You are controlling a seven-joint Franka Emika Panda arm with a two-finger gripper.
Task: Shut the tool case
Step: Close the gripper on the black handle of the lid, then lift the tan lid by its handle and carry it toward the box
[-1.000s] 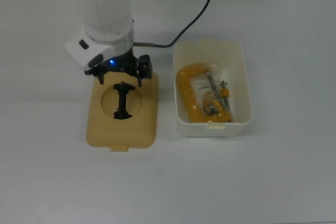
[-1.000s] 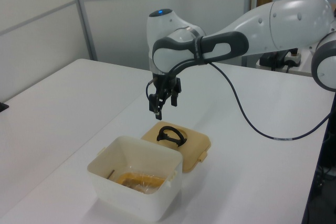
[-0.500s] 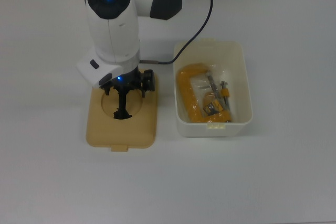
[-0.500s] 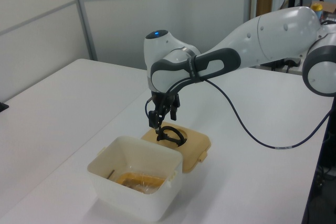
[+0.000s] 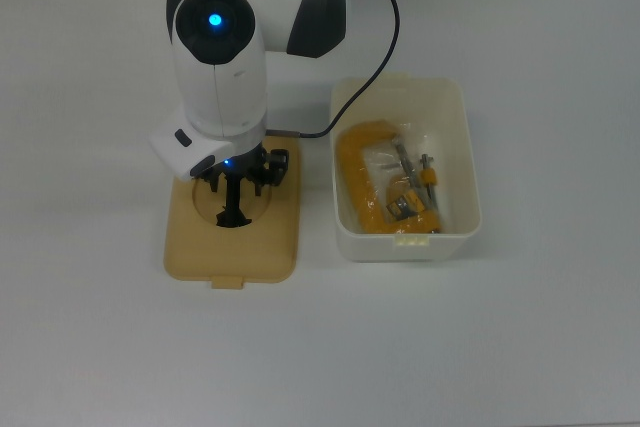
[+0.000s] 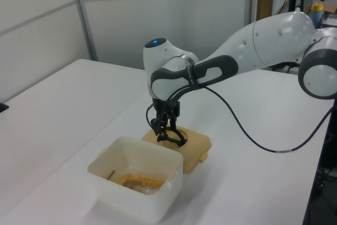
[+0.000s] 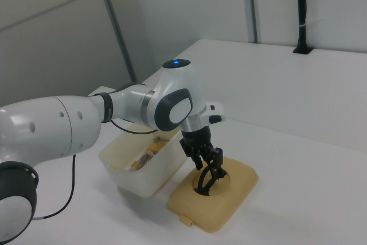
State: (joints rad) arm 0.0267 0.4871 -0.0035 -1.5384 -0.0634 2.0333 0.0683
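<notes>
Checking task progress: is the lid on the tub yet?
No, the lid lies flat on the table beside the open tub, gripper at its handle.

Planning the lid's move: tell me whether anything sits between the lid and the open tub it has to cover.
Nothing visible does. The lid lies flat on the table beside the tub, a bare strip of table between them. The hand is down at the lid's black handle. The orange clamp lies below the tub's rim.

Gripper [image 6: 164, 130] down at black handle [image 6: 174, 136], tan lid [image 6: 192, 146] beside white tub [image 6: 136, 185]
</notes>
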